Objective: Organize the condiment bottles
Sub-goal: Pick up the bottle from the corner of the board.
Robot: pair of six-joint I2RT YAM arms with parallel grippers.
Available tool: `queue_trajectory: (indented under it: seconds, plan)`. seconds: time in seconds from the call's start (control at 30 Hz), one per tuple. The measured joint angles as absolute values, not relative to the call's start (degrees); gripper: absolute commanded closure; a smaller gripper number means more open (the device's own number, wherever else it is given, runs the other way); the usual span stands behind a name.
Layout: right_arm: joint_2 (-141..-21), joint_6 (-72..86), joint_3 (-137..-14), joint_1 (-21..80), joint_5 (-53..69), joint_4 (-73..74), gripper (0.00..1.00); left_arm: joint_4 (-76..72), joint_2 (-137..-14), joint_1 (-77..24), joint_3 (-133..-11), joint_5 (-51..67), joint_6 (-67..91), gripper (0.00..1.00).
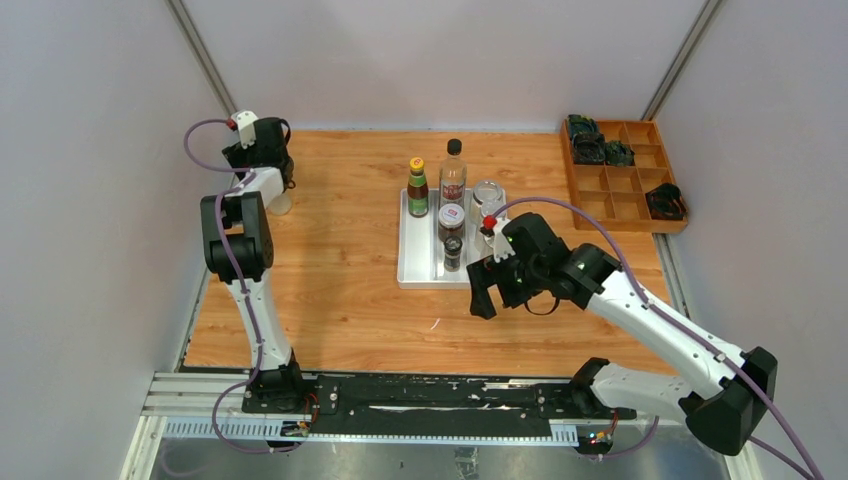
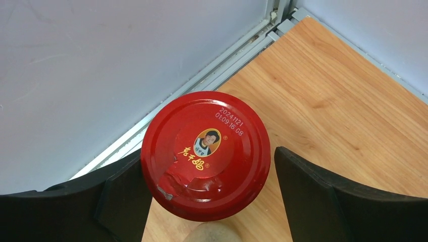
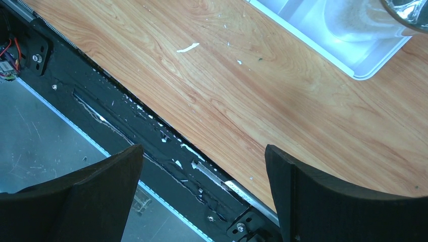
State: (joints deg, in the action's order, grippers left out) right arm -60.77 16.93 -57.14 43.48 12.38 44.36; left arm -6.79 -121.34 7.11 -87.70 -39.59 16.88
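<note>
Now the left end effector (image 2: pixel 207 166) straddles the red-lidded jar (image 2: pixel 204 146), upper left of the overhead view, jaws open, seemingly not yet clamped; centre before squeezing. Right end effector (image 3: pixel 202 151) hangs open, empty.

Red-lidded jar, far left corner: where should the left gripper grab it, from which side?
Grip the jar by its body just below the lid, coming in from the side at a slant. It stands upright, the wall close beside it likely hampers an approach from the wall's side, and the left gripper's open fingers sit either side of it.
</note>
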Motion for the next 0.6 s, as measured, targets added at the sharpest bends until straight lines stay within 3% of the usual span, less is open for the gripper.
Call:
queue_trajectory:
  seconds: [0.33, 0.6]
  plan:
    - [-61.9, 16.9, -57.1, 43.5, 12.8, 44.0, 0.04, -9.8, -121.3, 7.7, -87.7, -38.9, 16.0, 0.22]
    - [-63.1, 16.9, -57.1, 43.5, 13.5, 43.4, 0.04, -11.2, -121.3, 7.9, -87.7, -37.3, 15.1, 0.38]
